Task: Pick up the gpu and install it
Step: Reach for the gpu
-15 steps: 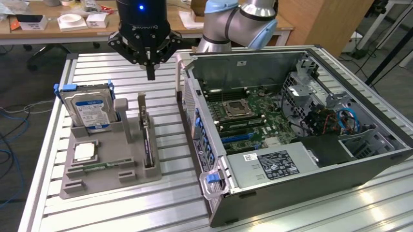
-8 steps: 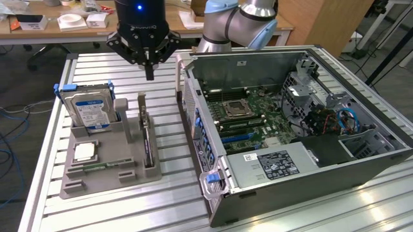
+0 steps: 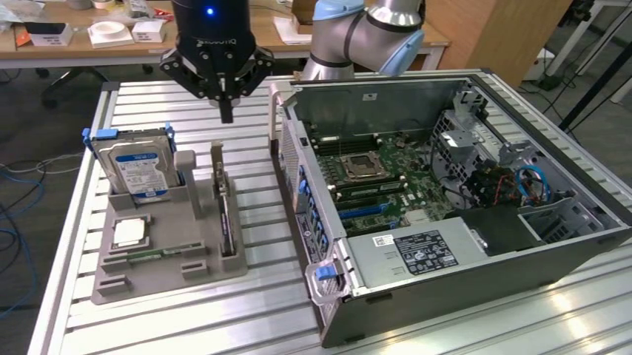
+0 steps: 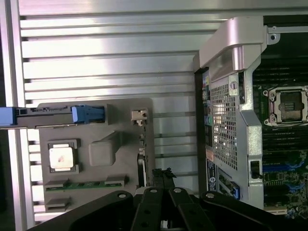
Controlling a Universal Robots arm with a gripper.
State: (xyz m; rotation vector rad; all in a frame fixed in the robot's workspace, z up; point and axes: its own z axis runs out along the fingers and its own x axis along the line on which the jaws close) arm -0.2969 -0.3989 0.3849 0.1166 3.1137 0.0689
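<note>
The gpu (image 3: 227,218) stands edge-on as a thin dark strip in a slot along the grey holder tray (image 3: 188,237), on the side nearest the computer case, with its metal bracket at the far end. In the wrist view the gpu (image 4: 141,159) is a narrow strip at the edge of the tray (image 4: 101,149). My gripper (image 3: 226,112) hangs above the table, beyond the tray's far end and higher than the card. Its fingers are shut together with nothing between them. In the wrist view the gripper (image 4: 163,175) has its tips close to the gpu's line.
An open computer case (image 3: 445,200) lies on the exterior view's right, motherboard (image 3: 380,177) exposed. The tray also holds a hard drive (image 3: 138,166) with blue handles, a processor chip (image 3: 130,233) and a green memory stick (image 3: 148,257). A ribbed metal table (image 3: 148,325) lies underneath.
</note>
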